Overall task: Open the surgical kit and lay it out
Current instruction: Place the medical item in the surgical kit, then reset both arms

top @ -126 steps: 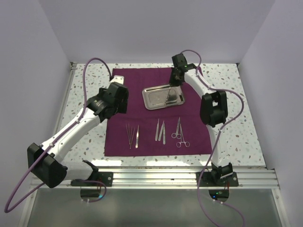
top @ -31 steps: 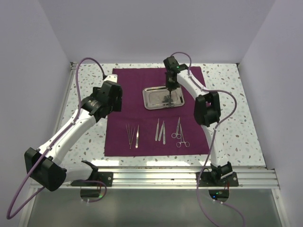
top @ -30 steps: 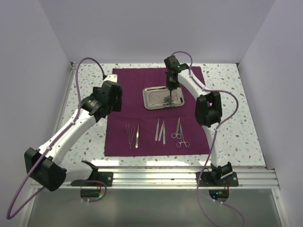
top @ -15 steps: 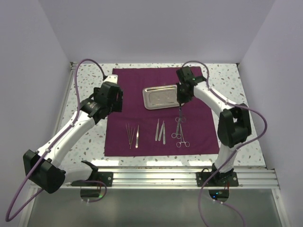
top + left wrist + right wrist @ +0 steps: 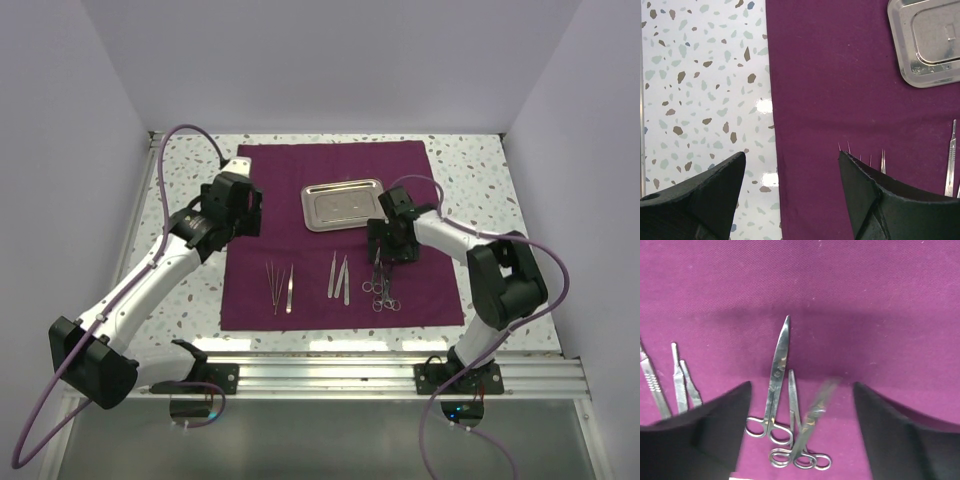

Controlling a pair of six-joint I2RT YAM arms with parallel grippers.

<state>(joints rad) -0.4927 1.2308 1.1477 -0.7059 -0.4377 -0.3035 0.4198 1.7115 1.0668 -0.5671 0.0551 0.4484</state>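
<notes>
The surgical kit lies spread out: a dark purple cloth (image 5: 290, 180) with an empty steel tray (image 5: 312, 210) on its far half. In a near row lie thin tweezers (image 5: 280, 288), more slim tools (image 5: 340, 277), and scissors and forceps (image 5: 378, 285). My right gripper (image 5: 383, 252) hangs open just above that last group. In the right wrist view it (image 5: 802, 390) straddles scissors (image 5: 775, 385), forceps (image 5: 791, 405) and a blurred third tool (image 5: 815, 412) lying loose across them. My left gripper (image 5: 791, 155) is open over the cloth's left edge (image 5: 771, 100), holding nothing.
Speckled tabletop (image 5: 705, 90) runs along the left of the cloth and also shows beyond its right edge (image 5: 480, 180). White walls close in the table on three sides. The tray's corner (image 5: 927, 45) and tweezer tips (image 5: 882, 160) show in the left wrist view.
My right gripper came from the tray toward the near right of the cloth with a tool, then opened and let it go beside the scissors and forceps. The left arm barely moved.
</notes>
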